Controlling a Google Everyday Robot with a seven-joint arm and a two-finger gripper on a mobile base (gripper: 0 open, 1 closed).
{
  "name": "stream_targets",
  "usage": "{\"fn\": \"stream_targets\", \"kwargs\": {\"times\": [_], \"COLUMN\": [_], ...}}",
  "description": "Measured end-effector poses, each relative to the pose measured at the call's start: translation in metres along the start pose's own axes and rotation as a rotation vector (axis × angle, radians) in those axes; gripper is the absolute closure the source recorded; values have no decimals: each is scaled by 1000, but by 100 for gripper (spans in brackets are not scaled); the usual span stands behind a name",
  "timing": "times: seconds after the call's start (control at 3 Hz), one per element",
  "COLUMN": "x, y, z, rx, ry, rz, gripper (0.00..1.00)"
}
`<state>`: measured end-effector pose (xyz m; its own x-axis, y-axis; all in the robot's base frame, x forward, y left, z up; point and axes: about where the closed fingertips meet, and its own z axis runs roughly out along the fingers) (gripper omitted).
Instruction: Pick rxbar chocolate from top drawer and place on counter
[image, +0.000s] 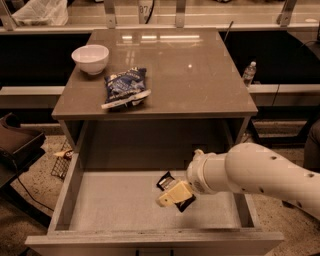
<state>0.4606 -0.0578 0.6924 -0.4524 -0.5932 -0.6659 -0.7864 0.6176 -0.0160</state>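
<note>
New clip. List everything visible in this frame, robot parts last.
counter: one, grey-brown, top of the cabinet
bowl: one, white, counter's far left corner
bag: one, blue and white, on the counter next to the bowl
top drawer: one, grey, pulled open below the counter
rxbar chocolate: one, black, in the drawer, partly hidden by the gripper
bottle: one, clear, right of the cabinet
plastic bag: one, pale, back ledge at upper left
arm: one, white, reaching in from the right
gripper: one, cream, inside the drawer over the rxbar chocolate
</note>
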Motion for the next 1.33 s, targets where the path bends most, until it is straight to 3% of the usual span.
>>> {"fn": "stream_targets", "kwargs": {"times": [0.33, 0.67, 1.33], "x": [-4, 1, 35], "y": [1, -1, -5], "z": [4, 3, 53], "rx": [-3, 33, 89], "ry": [5, 24, 111], "rz": [48, -6, -3], "gripper": [0, 0, 0]}}
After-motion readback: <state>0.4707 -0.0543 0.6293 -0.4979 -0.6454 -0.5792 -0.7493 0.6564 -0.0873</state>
